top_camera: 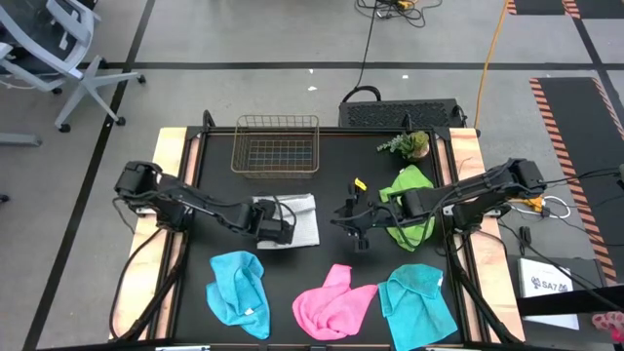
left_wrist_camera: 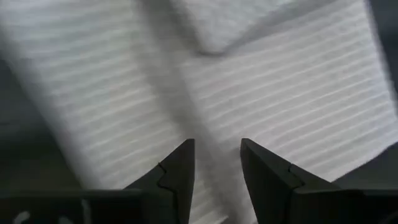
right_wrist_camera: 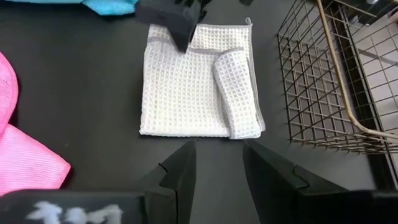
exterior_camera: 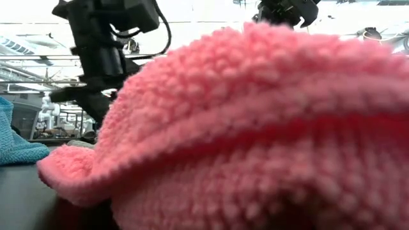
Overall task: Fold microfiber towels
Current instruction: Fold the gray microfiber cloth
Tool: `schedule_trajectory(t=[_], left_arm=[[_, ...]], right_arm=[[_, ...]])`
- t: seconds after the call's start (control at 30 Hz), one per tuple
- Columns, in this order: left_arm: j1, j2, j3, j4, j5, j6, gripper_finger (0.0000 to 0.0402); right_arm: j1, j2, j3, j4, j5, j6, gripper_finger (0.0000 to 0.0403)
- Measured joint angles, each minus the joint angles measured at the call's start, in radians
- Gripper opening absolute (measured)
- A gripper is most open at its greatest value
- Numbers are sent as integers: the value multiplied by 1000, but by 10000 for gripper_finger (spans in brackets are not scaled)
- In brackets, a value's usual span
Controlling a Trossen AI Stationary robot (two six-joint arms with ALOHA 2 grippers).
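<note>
The white-grey waffle-weave microfiber towel (top_camera: 297, 220) at frame centre-left lies partly folded under the left pincer (top_camera: 276, 230), fingers apart, while the right pincer (top_camera: 357, 234), also apart, hovers mid-tabletop; lime (top_camera: 409, 187), pink (top_camera: 331, 302) and two cyan towels (top_camera: 239, 288) remain crumpled.

Both arms reach inward from opposite table edges, stretched low toward the middle. The left gripper (top_camera: 278, 226) points right, its jaws parted with a narrow gap. The right gripper (top_camera: 353, 222) points left, jaws likewise slightly apart, holding nothing.
</note>
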Motion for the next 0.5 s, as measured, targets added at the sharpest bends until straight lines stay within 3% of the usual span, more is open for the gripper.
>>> schedule_trajectory(t=[0.5], left_arm=[[9, 8, -9, -39, -34, -6, 131]], right_arm=[[0, 0, 0, 3, -1, -12, 122]])
